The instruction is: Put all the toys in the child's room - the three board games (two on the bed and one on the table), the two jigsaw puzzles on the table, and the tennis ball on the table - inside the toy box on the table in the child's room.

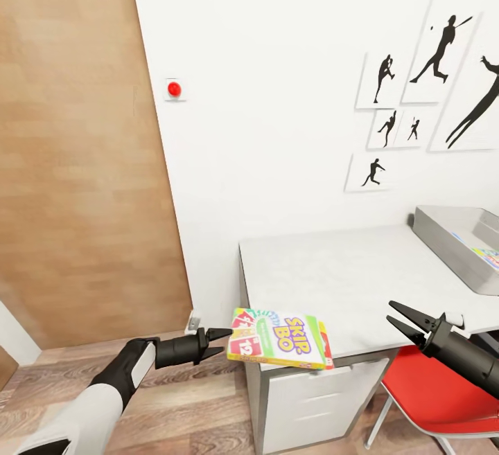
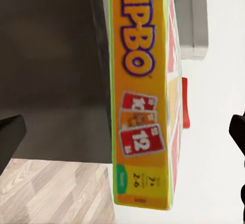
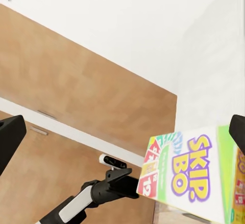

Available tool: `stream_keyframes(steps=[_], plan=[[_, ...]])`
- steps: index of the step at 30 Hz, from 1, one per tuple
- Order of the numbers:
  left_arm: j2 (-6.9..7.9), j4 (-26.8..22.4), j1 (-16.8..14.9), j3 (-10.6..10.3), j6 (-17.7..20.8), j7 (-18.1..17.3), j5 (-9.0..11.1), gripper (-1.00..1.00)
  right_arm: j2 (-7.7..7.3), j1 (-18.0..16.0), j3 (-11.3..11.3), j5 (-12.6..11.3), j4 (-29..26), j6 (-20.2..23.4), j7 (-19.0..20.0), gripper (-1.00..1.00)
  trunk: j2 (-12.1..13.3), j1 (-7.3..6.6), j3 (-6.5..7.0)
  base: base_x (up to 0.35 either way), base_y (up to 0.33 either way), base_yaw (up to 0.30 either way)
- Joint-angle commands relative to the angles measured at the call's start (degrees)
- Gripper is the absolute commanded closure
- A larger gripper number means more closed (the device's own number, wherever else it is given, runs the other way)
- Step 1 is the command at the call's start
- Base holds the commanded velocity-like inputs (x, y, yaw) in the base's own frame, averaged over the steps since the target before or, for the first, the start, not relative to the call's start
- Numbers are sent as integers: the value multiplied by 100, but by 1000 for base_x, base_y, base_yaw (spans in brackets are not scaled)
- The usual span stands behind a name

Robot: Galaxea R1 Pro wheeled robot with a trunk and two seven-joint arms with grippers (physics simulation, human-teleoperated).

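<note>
The left end effector (image 1: 223, 343) is open at the yellow-green-orange board game's short edge, the two fingertips apart at the corner with the red cards. The box is in front of the end effector; it lies nearly flat, and its far part is over the front corner of the tabletop, but I cannot tell if it touches the surface. In the left wrist view the box (image 2: 145, 96) is seen edge-on between the fingers. The right end effector (image 1: 403, 325) is wide open and holds nothing, near the front edge of the tabletop, apart from the box. The toy box (image 1: 450, 233) stands at the far right of the tabletop, with a flat printed thing inside. Under the tabletop is a red chair (image 1: 433, 393).
</note>
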Motion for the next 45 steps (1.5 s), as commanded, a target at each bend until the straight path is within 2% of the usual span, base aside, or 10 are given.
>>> stream_keyframes(steps=[1,24,33,45], plan=[[-1,1,-5,12,33,-13,7,-100,0,-5,-8,27,2,28,36,-100,-3,0,-6,0,-157,0],[-10,-3,3,9,-204,-42,16,-100,0,-5,-8,27,2,28,36,-100,-3,0,-6,0,-40,0],[-10,1,27,7,-393,-353,16,-100,0,-5,-8,27,2,28,36,-100,-3,0,-6,0,-32,0],[-10,4,29,7,-423,-397,16,-100,0,-5,-8,34,2,28,36,-100,-3,0,-6,0,-1,0]])
